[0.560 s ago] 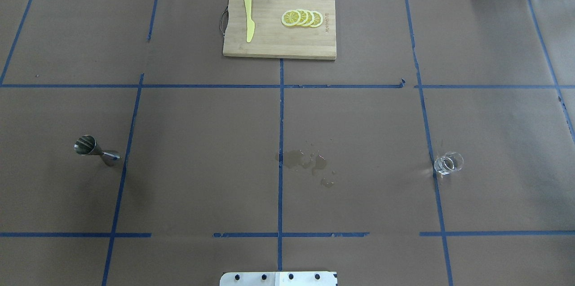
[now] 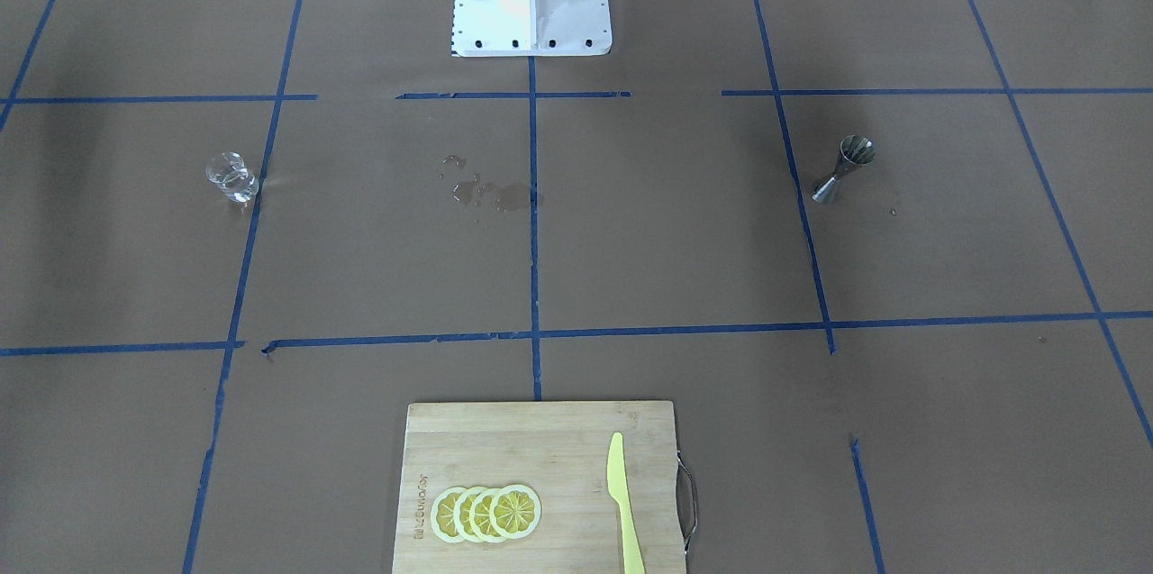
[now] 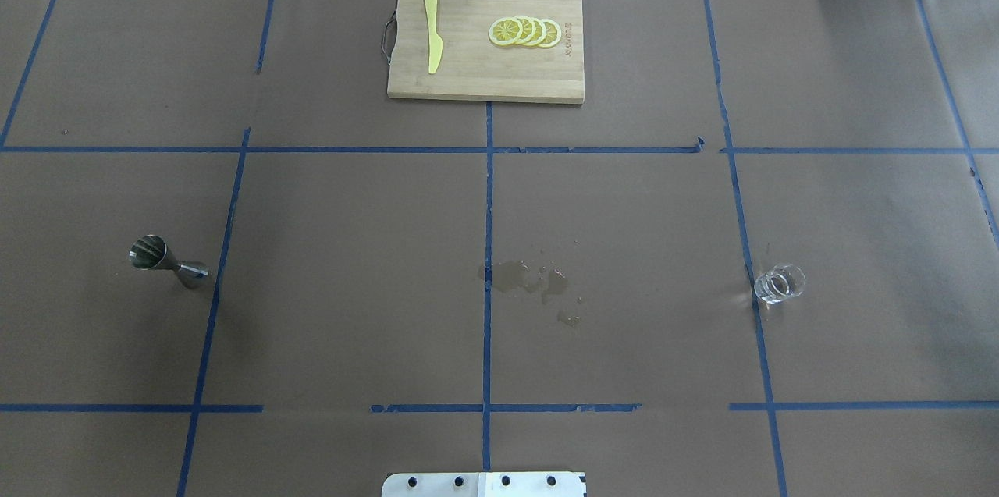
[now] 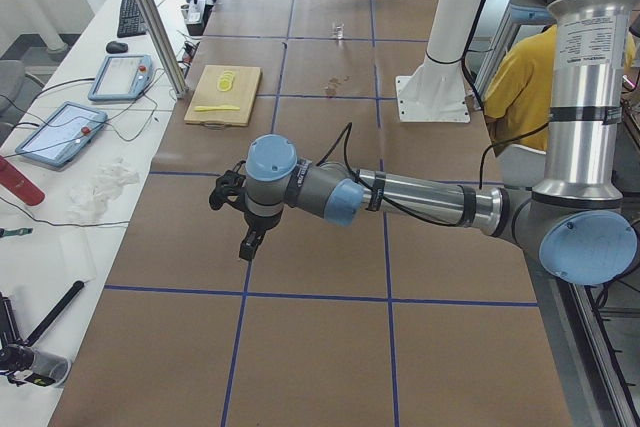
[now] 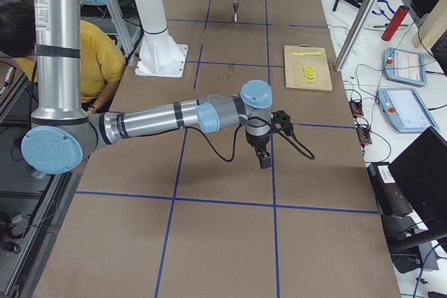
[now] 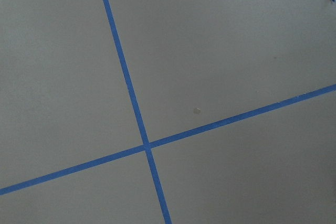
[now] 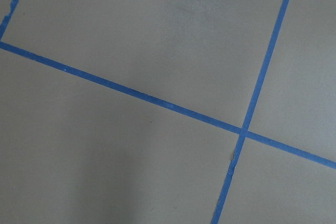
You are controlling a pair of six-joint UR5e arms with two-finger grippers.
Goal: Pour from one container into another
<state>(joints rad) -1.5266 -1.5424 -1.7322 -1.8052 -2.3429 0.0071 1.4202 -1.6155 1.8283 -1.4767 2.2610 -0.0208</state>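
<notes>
Left gripper (image 4: pixel 252 242): high over bare brown paper out at the robot's left end of the table (image 3: pixel 351 247), pointing down. Seen only from the side, so released or clenched cannot be told. Nothing visibly carried.
Right gripper (image 5: pixel 265 160): high over bare paper out at the robot's right end, pointing down. Likewise cannot be told whether released or clenched. Nothing visibly carried.
Wrist cameras: brown paper and crossed blue tape only, with no vessel in either.
Glass cup (image 3: pixel 779 284): upright on the paper on the robot's right, at a blue tape line, untouched. Contents too clear to judge.
Jigger (image 3: pixel 168 263): upright on the robot's left, just left of a tape line, mouth up and free to receive.
Placement, as judged: one vessel on each arm's side, so that each arm can take its own and meet the other near the middle.
Cup to right gripper: well apart, the cup farther in toward the table's middle, the gripper beyond the overhead picture's right edge.
Jigger to left gripper: well apart, the jigger farther in, the gripper beyond that picture's left edge.
Wet patch (image 3: pixel 531 282): small spill between the two vessels, by the centre tape line.
Cutting board (image 3: pixel 484 83): at the far edge, clear of the working area, bearing a yellow knife (image 3: pixel 431 30) and fanned lemon slices (image 3: pixel 524 31).
Stage, as judged: pour not begun, reach to each vessel yet to come.
</notes>
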